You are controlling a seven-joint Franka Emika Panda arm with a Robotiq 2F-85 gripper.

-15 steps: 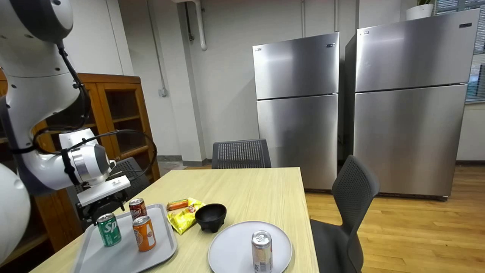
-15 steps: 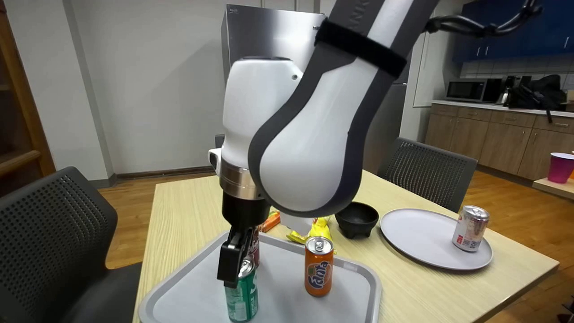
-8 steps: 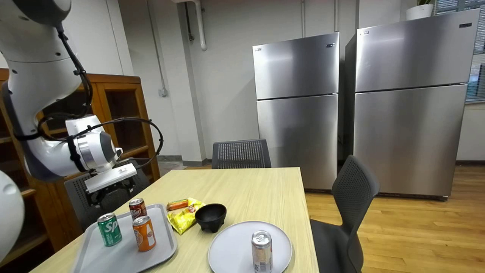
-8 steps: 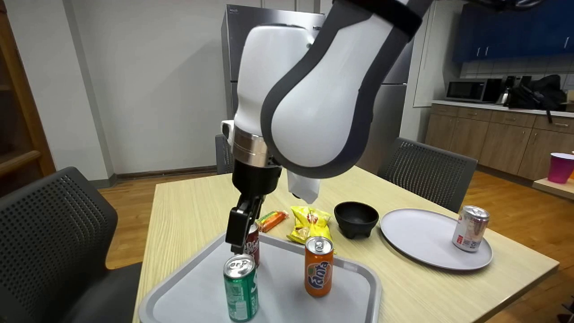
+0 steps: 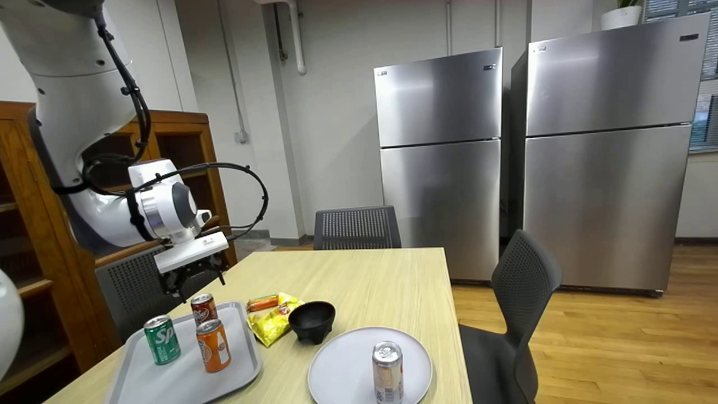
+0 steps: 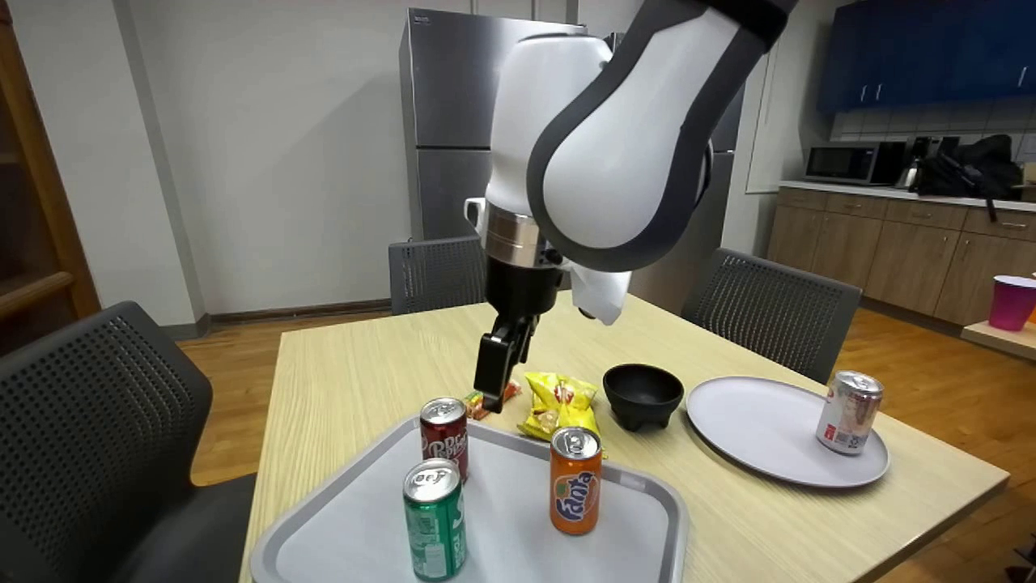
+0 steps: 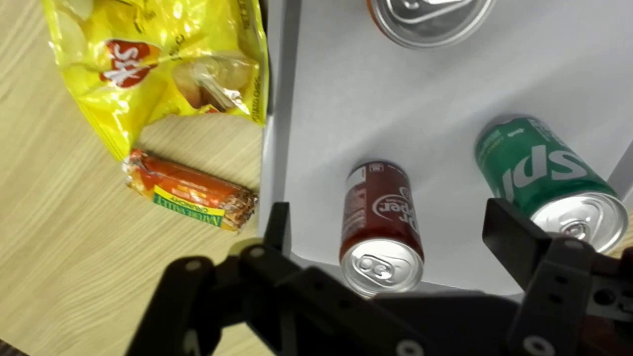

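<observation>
My gripper [image 7: 389,220] is open with nothing between its fingers, hanging in the air past the tray's far edge. In the wrist view a dark red Dr Pepper can [image 7: 378,212] appears between the fingertips, but the exterior views show the gripper [image 5: 202,289] higher up and apart from it. A green Sprite can [image 7: 539,163] stands beside it, partly covered by one finger [image 7: 514,237] in the wrist view. The orange Fanta can [image 6: 575,482] is upright on the same grey tray [image 6: 518,559]. Part of the gripper [image 6: 492,389] hides the granola bar's end in an exterior view.
Beside the tray lie a yellow chip bag [image 7: 163,64] and a granola bar [image 7: 190,190]. A black bowl [image 6: 643,397] stands between the bag and a round plate [image 6: 753,421] bearing a silver can [image 6: 850,413]. Chairs [image 5: 521,314] surround the table [image 5: 359,275].
My gripper has risen from near the Sprite can and moved rightward in both exterior views, uncovering the Dr Pepper can. It stays open; the cans and other objects have not moved.
</observation>
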